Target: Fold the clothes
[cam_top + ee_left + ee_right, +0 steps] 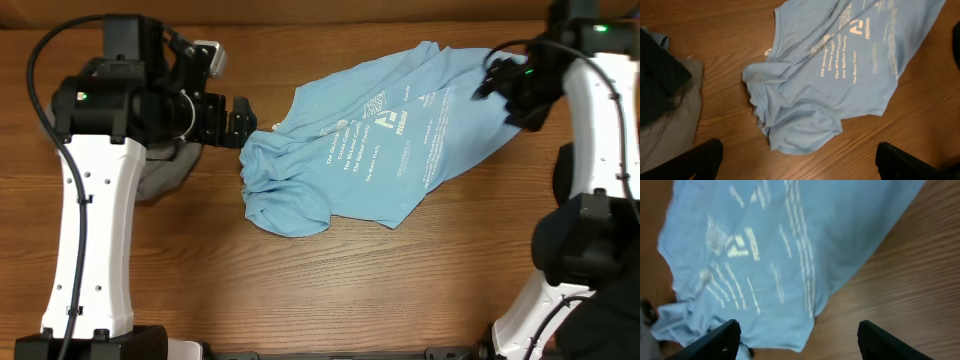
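T-shirt (375, 140): mid-desk, print up, running from a bunched near-left end toward the far right corner. Unfolded, likely laid out for flattening.
Spare garments (165, 175): heaped at the left edge, apparently set aside.
Left gripper (243, 122): jaws wide, empty, just beside the bunch, probably to pull it flat.
Right gripper (492, 78): jaws apart, empty, over the shirt's far right end.

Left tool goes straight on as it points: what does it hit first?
Likely the bunched end of the light blue T-shirt, directly ahead of the left tool; nothing lies between. Depth is unclear, so contact height is uncertain.
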